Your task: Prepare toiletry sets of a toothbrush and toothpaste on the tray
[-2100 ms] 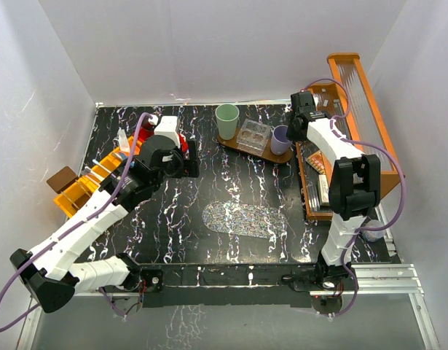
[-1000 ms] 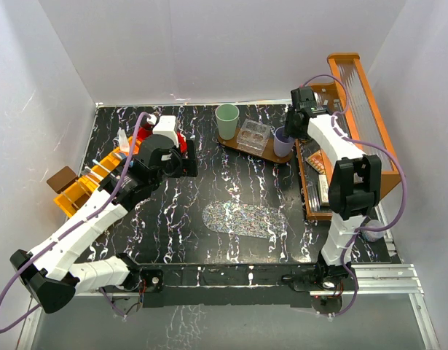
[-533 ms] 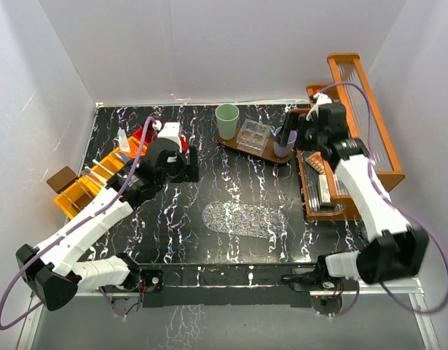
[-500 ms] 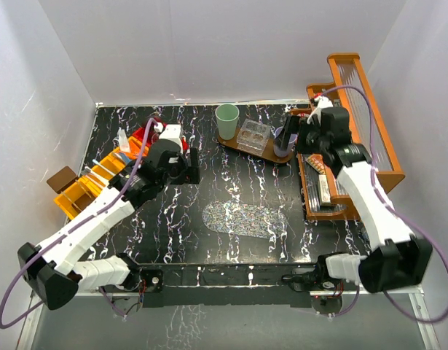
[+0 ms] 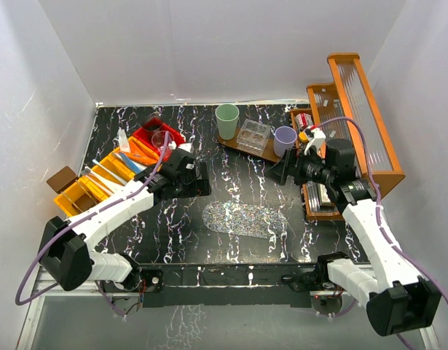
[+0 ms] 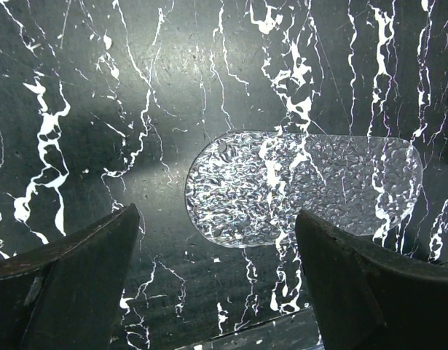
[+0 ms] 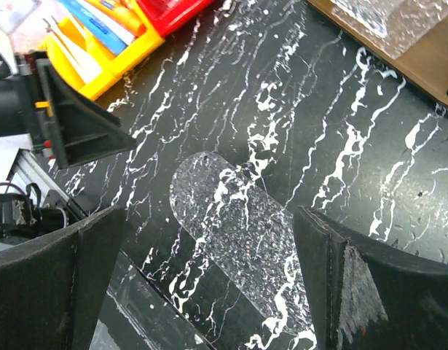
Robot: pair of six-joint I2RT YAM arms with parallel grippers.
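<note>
A brown wooden tray [image 5: 238,144] at the back holds a green cup [image 5: 226,120], a clear plastic block with round wells [image 5: 253,134] and a lilac cup [image 5: 284,138]. Pale toothbrushes [image 5: 111,164] and blue and orange tubes [image 7: 107,16] lie in the yellow organizer [image 5: 92,182] at the left. My left gripper [image 5: 202,181] hovers open over the dark table, with nothing between its fingers [image 6: 71,284]. My right gripper [image 5: 278,173] hangs open and empty in front of the lilac cup. Both wrist views look down on a clear textured oval tray [image 6: 304,186] [image 7: 238,226].
A red bin [image 5: 154,138] sits behind the organizer. An orange-framed wooden rack [image 5: 355,117] stands along the right edge. The clear oval tray [image 5: 242,219] lies flat at table centre. A small brown box [image 5: 62,179] rests off the left edge.
The right arm pulled back from the lilac cup toward the table middle, and its jaws spread wide. The left arm stayed over the table and lowered.
</note>
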